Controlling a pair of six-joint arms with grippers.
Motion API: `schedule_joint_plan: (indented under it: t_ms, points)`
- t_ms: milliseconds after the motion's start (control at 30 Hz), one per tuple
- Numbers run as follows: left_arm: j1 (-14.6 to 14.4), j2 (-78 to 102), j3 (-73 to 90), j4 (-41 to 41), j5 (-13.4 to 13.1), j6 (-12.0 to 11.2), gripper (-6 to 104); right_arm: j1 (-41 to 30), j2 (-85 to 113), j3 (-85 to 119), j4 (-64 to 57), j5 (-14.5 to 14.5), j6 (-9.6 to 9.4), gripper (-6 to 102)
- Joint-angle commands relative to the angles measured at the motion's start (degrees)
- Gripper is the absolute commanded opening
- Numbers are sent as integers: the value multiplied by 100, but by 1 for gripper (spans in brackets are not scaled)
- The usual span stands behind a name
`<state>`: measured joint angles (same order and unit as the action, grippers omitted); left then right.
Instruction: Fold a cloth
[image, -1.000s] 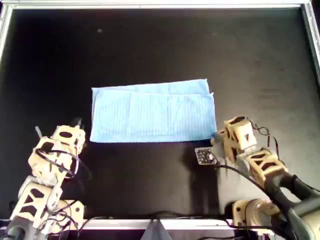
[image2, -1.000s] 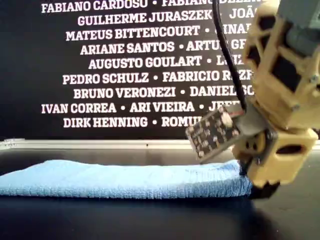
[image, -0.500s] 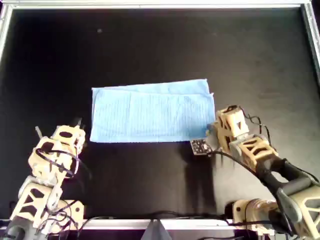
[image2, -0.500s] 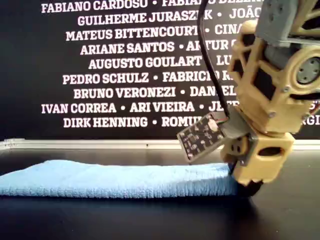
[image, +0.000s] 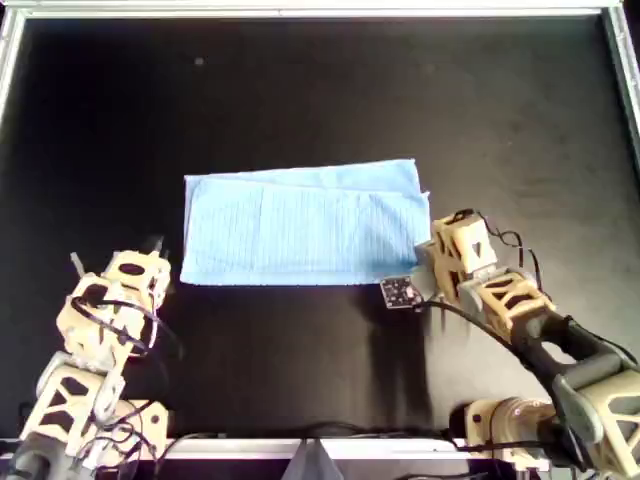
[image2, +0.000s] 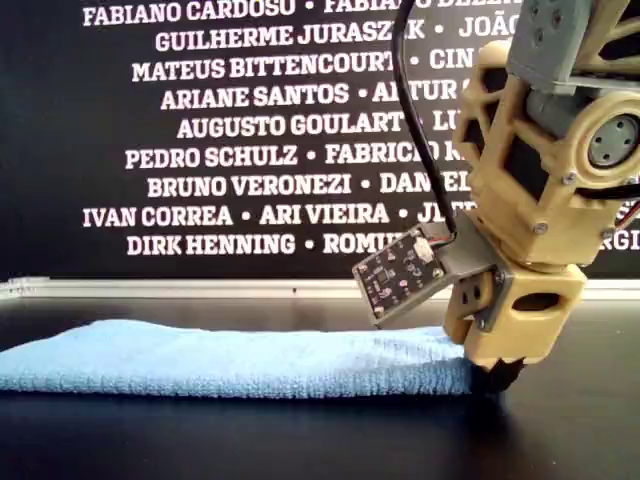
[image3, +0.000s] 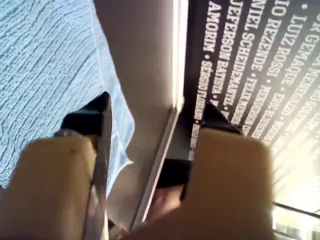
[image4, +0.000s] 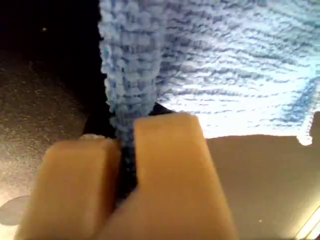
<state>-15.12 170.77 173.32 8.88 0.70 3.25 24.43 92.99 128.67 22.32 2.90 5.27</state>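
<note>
1. Plainly, we see the cloth (image: 305, 222) as a light blue, thick terry fabric with fine ribbed lines, already doubled over into a long rectangle; in the overhead view a second layer peeks out along its far edge and at its right end.
2. We find it lying flat on the black table (image: 300, 90), roughly at the middle of the overhead view, and in the exterior view it is a low, soft strip (image2: 230, 360) across the dark surface.
3. We see the right gripper (image: 428, 268) at the cloth's near right corner in the overhead view; in the right wrist view its tan fingers (image4: 170, 165) are pressed together with a bunched fold of the blue fabric (image4: 131, 80) pinched between them.
4. From those fingers the rest of the cloth spreads away, its bulk beyond the fingertips; in the exterior view the same gripper (image2: 490, 372) stands tip-down on the cloth's end at that view's right.
5. We see the left gripper (image: 150, 247) just off the cloth's near left corner in the overhead view, not touching it.
6. In the left wrist view its two dark-tipped fingers (image3: 97, 112) stand wide apart with nothing between them; the cloth (image3: 45, 65) lies beside and beyond one fingertip, outside the gap.
</note>
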Motion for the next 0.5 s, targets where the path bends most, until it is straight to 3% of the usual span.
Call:
schedule_joint_plan:
  t_ms: [0,467]
  points:
    - [70,123,-79,-18,-26,26,64,-18,149,-387,-141,-35,18,1]
    - [70,123,-88,-26,-26,26,65,290,1195,-1283,-149,-35,18,2]
